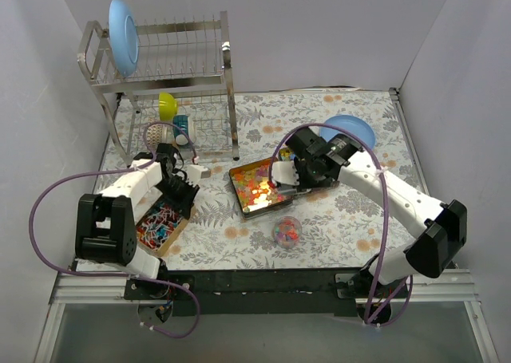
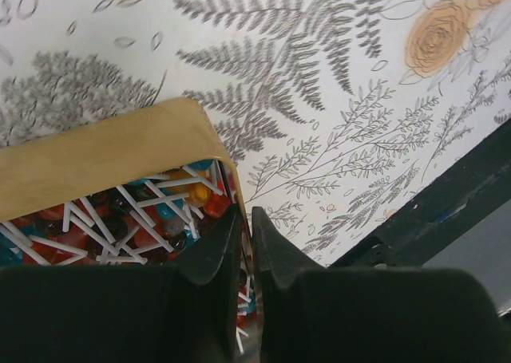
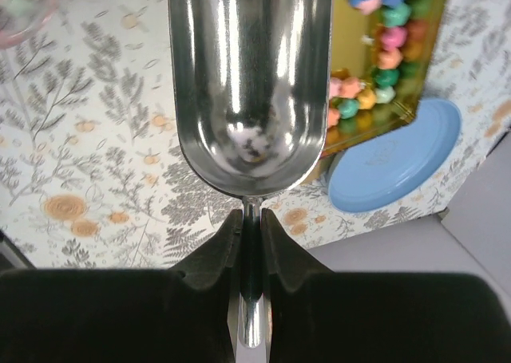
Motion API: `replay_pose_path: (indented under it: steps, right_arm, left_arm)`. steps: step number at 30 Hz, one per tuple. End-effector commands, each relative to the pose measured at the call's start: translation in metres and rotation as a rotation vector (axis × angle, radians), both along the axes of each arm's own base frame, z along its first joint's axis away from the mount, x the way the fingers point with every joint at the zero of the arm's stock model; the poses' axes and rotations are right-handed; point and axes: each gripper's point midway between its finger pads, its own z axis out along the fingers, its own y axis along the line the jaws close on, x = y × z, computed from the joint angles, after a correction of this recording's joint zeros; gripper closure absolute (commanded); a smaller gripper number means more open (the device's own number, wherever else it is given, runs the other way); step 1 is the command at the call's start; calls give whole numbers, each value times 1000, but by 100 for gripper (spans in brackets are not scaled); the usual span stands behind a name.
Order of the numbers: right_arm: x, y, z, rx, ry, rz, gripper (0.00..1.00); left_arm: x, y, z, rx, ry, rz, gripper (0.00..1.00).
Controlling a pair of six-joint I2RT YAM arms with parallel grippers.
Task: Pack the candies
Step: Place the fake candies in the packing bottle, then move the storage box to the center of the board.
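Beside the dish rack [image 1: 160,84], left pincer [image 2: 249,217] pinches a wooden box [image 2: 104,155]; right pincer [image 3: 251,221] pinches a scoop [image 3: 249,84] near the candies [image 3: 385,60].

No readable text, labels or numbers anywhere

The tray [image 1: 257,189] sits mid-table, the candies [image 1: 259,183] in it. Just in front of the tray stands a small bowl [image 1: 287,230] holding more. Well to the tray's left lies a box [image 1: 162,227], the left gripper [image 2: 249,219] clamped on its rim. Behind-left of the tray is a dish rack [image 1: 172,76] — one plate [image 1: 124,36] upright on top. Behind-right, a second plate [image 1: 347,129] lies flat. Over the tray's right edge hangs a scoop [image 3: 249,84], pinched in the right gripper [image 3: 251,219].
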Motion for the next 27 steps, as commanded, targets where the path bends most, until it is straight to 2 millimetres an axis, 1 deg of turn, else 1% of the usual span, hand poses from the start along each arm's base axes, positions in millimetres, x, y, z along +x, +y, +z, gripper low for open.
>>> replay_pose_path:
  steps: [1, 2, 3, 6, 8, 12, 14, 15, 16, 17, 18, 19, 20, 21, 26, 27]
  right_arm:
    - [36, 12, 28, 179, -66, -156, 99]
    - [45, 6, 32, 196, -80, -202, 99]
    - [50, 4, 32, 200, -85, -224, 99]
    - [65, -8, 35, 202, -100, -289, 99]
    - [71, -15, 38, 212, -107, -325, 99]
    - [75, -21, 36, 215, -109, -357, 99]
    - [76, -24, 36, 215, -114, -365, 99]
    - [75, -25, 34, 212, -111, -366, 99]
    - [75, -26, 34, 210, -112, -367, 99]
    - [75, -29, 34, 210, -116, -372, 99]
    - [76, -30, 34, 210, -119, -377, 99]
    - [77, -31, 34, 216, -120, -381, 99]
    - [78, -35, 33, 215, -115, -393, 99]
    - [78, -37, 33, 215, -112, -400, 99]
    - [78, -44, 31, 219, -104, -422, 99]
    - [78, -45, 30, 219, -104, -425, 99]
  left_arm:
    - [11, -38, 9, -140, -168, -252, 100]
    - [13, -44, 10, -148, -192, -285, 100]
    - [8, -55, 12, -160, -210, -356, 100]
    - [4, -78, 17, -194, -254, -457, 100]
    - [3, -87, 18, -212, -265, -493, 100]
    - [2, -108, 18, -234, -267, -561, 100]
    - [6, -117, 18, -242, -277, -579, 100]
    - [3, -124, 18, -251, -276, -601, 100]
    - [8, -131, 20, -260, -293, -609, 100]
    - [7, -136, 16, -259, -275, -617, 100]
    - [5, -145, 16, -267, -275, -643, 100]
    - [5, -150, 15, -271, -271, -653, 100]
    - [8, -157, 18, -278, -280, -659, 100]
    - [5, -164, 14, -283, -266, -680, 100]
    - [8, -189, 13, -294, -278, -730, 100]
    - [9, -195, 15, -300, -283, -733, 100]
